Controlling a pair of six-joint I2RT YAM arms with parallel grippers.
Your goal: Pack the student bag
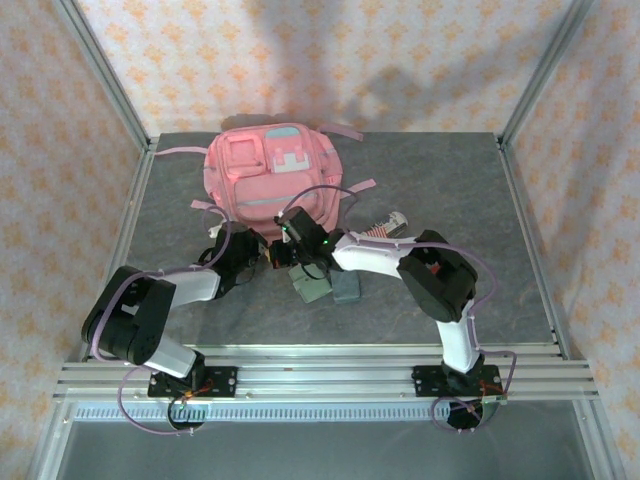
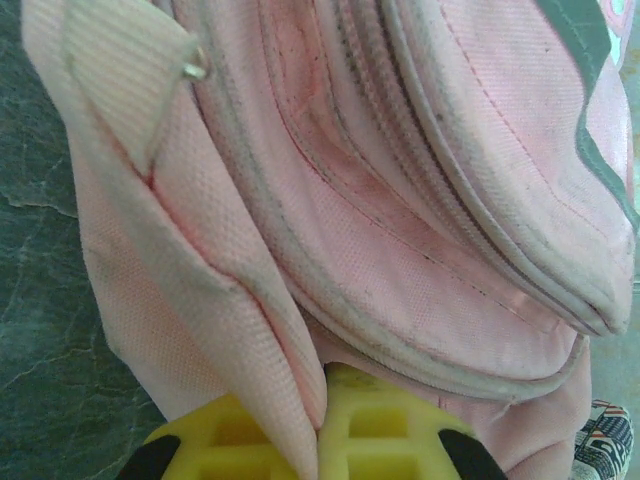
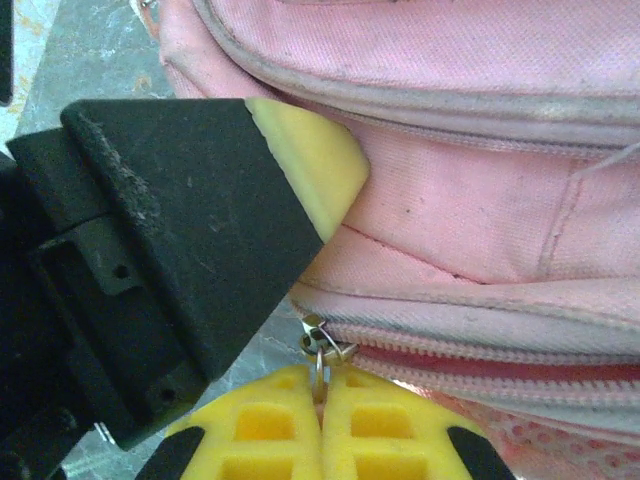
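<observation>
- The student bag (image 1: 272, 170) lies flat at the far middle of the surface (image 1: 450, 200), with its front pockets up and its near edge toward the arms.
- At that near edge, the right end effector (image 3: 322, 405) is closed on the small metal zipper pull (image 3: 322, 352).
- The left end effector (image 2: 320, 425) is closed on a fold of pink fabric (image 2: 250, 330), just beside the right one.
- I judge that the step is opening the zipper. The left side should hold the cloth tight while the right pulls along the zipper track, not away from it, so that the thin ring does not slip out.
- Pull slowly, because the soft bag may slide or bunch.
- A grey-green block (image 1: 310, 287) and a darker grey block (image 1: 348, 290) lie near the bag, probably waiting to be packed.
</observation>
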